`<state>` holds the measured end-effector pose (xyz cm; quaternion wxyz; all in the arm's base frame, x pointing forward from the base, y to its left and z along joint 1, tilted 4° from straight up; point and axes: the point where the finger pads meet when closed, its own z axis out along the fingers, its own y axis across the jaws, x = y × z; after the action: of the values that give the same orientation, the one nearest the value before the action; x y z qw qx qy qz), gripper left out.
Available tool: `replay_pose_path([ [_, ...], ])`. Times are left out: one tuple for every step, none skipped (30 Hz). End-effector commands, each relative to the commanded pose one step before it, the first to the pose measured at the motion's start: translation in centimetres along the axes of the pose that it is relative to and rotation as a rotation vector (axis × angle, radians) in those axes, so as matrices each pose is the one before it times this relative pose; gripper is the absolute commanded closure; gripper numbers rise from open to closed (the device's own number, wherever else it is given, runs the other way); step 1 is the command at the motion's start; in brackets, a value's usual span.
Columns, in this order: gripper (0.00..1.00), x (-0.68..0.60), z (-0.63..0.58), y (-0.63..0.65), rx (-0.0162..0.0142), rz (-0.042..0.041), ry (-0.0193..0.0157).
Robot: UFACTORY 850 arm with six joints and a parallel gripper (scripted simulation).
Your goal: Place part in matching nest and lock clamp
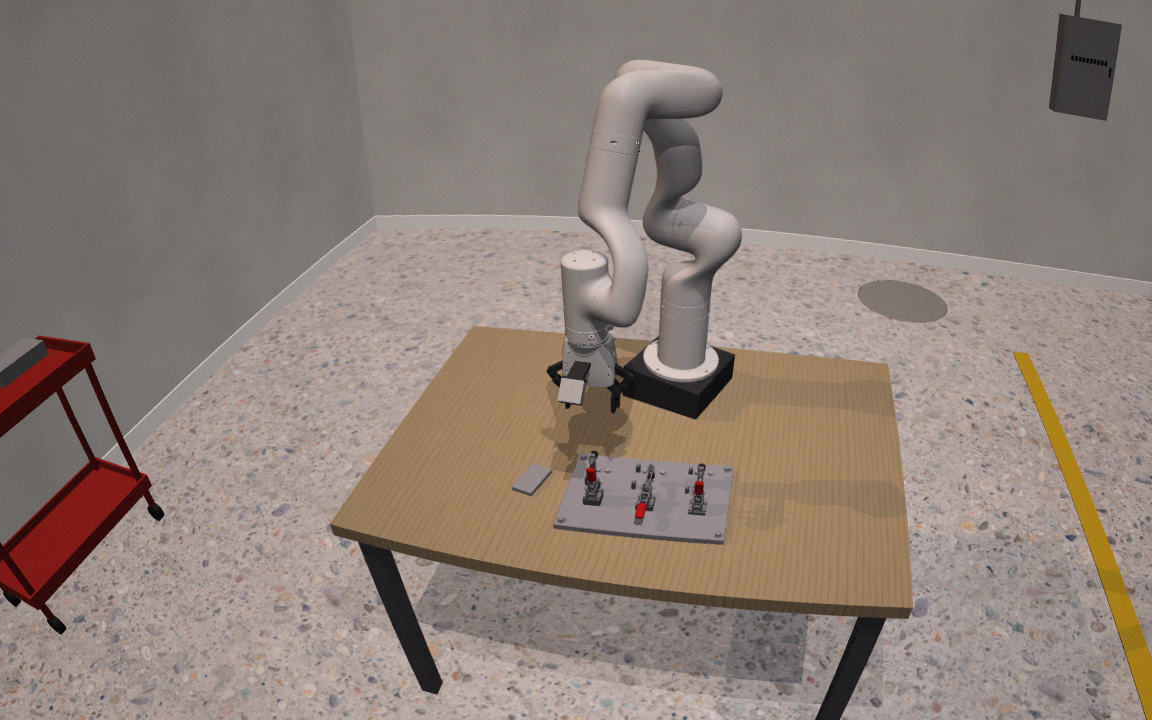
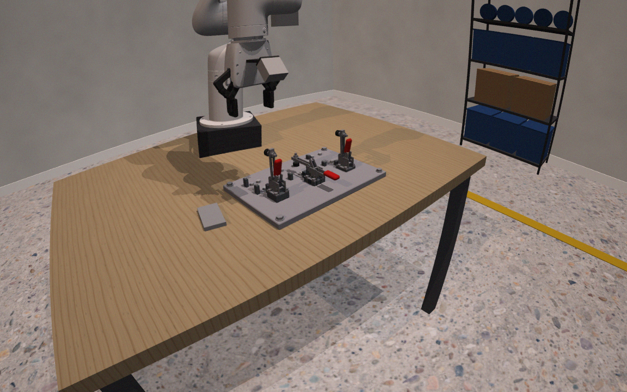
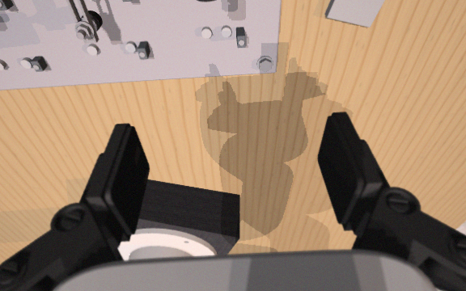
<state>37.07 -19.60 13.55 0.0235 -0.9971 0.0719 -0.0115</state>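
Top view, left to right. The part, a thin grey slab, lies flat on the table left of centre, just beside the fixture and apart from it. The gripper hangs above the table just behind the fixture's left end, fingers spread wide and holding nothing. On the fixture, the left clamp and right clamp stand with red handles raised; the middle clamp has its handle laid down (whether it is truly locked is too small to tell).

Risks, as a judgement: a thin part pinched near its edge may tilt; choosing a nest by clamp posture instead of pad spacing would seat it wrongly.
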Motion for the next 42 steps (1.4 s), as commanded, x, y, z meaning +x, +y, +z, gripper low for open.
replay_pose_path([
  [0.0, 0.669, 0.083, 5.195, 0.01136, -0.00223, 0.00419],
  [0.0, 0.0, 0.0, 0.0, 0.0, 0.0, 0.0],
  [0.0, 0.086, 0.0, 1.055, 0.0, 0.0, 0.0],
  [0.0, 0.082, 0.0, 1.016, 0.0, 0.0, 0.0],
  [0.0, 0.078, 0.0, 0.969, 0.0, 0.0, 0.0],
  [0.0, 0.074, 0.0, 0.916, 0.0, 0.0, 0.0],
  [0.0, 0.068, 0.0, 0.837, 0.0, 0.0, 0.0],
  [0.0, 0.06, 0.0, 0.741, 0.0, 0.0, 0.0],
  [0.0, 0.053, 0.0, 0.651, 0.0, 0.0, 0.0],
  [0.0, 0.046, 0.0, 0.565, 0.0, 0.0, 0.0],
  [0.0, 0.039, 0.0, 0.484, 0.0, 0.0, 0.0],
  [0.0, 0.0, 0.0, 0.0, 0.0, 0.0, 0.0],
  [0.0, 0.0, 0.0, 0.0, 0.0, 0.0, 0.0],
  [0.0, 0.033, 0.0, 0.407, 0.0, 0.0, 0.0],
  [0.0, 0.027, 0.0, 0.336, 0.0, 0.0, 0.0],
  [0.0, 0.022, 0.0, 0.27, 0.0, 0.0, 0.0],
  [0.0, 0.017, 0.0, 0.209, 0.0, 0.0, 0.0],
  [0.0, 0.013, 0.0, 0.155, 0.0, 0.0, 0.0],
  [0.0, 0.009, 0.0, 0.108, 0.0, 0.0, 0.0],
  [0.0, 0.005, 0.0, 0.068, 0.0, 0.0, 0.0],
  [0.0, 0.003, 0.0, 0.036, 0.0, 0.0, 0.0],
  [0.0, 0.001, 0.0, 0.014, 0.0, 0.0, 0.0],
  [0.0, 0.0, 0.0, 0.002, 0.0, 0.0, 0.0],
  [0.0, 0.0, 0.0, 0.0, 0.0, 0.0, 0.0],
  [0.0, 0.0, 0.0, 0.0, 0.0, 0.0, 0.0],
  [0.0, 0.0, 0.0, 0.0, 0.0, 0.0, 0.0],
  [0.0, 0.0, 0.0, 0.0, 0.0, 0.0, 0.0],
  [0.0, 0.0, 0.0, 0.0, 0.0, 0.0, 0.0],
  [0.0, 0.0, 0.0, 0.0, 0.0, 0.0, 0.0],
  [0.0, 0.0, 0.0, 0.0, 0.0, 0.0, 0.0],
  [0.0, 0.0, 0.0, 0.0, 0.0, 0.0, 0.0],
  [0.0, 0.0, 0.0, 0.0, 0.0, 0.0, 0.0],
  [0.0, 0.0, 0.0, 0.0, 0.0, 0.0, 0.0],
  [0.0, 0.0, 0.0, 0.0, 0.0, 0.0, 0.0],
  [0.0, 0.0, 0.0, 0.0, 0.0, 0.0, 0.0],
  [0.0, 0.0, 0.0, 0.0, 0.0, 0.0, 0.0],
  [0.0, 0.0, 0.0, 0.0, 0.0, 0.0, 0.0],
  [0.0, 0.0, 0.0, 0.0, 0.0, 0.00035, 0.0],
  [0.0, 0.0, 0.0, 0.0, 0.0, 0.00224, 0.0],
  [0.0, 0.0, 0.0, 0.0, 0.0, 0.00544, 0.0],
  [0.0, 0.0, 0.0, 0.0, 0.0, 0.00936, 0.0],
  [0.0, 0.0, 0.0, 0.0, 0.0, 0.01352, 0.0],
])
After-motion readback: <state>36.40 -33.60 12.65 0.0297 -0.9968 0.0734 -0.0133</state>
